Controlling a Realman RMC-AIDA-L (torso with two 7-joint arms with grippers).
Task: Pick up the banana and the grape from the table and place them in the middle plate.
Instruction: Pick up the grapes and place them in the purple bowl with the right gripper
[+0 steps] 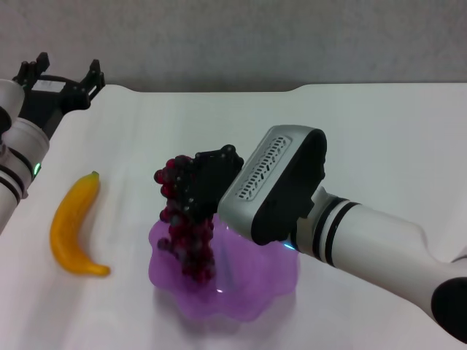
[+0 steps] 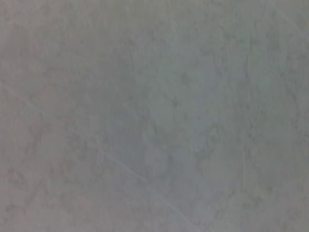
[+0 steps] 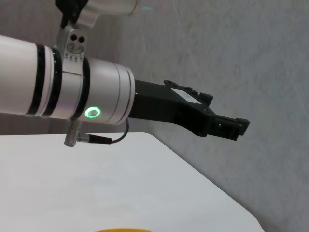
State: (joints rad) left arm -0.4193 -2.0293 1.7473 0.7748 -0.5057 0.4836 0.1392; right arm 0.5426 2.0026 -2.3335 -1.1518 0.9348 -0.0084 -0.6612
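From the head, our right end effector [image 1: 191, 182] pinches the grape [image 1: 186, 233], which hangs into the middle plate [image 1: 252, 288]; we should lower it until it rests before releasing, while the banana [image 1: 73, 226] lies on the surface [image 1: 379, 146] beside the plate. The left wrist view shows nothing of use. From the right wrist, our left end effector [image 3: 231, 126] is parked past the surface's edge, and we cannot tell its fingers' state there, though from the head they look spread.

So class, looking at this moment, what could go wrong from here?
1. The grape bunch hangs from the right gripper over the left rim of the middle plate; released now, it might spill onto the table.
2. The banana lies close to the plate, so the lowering arm could nudge it.
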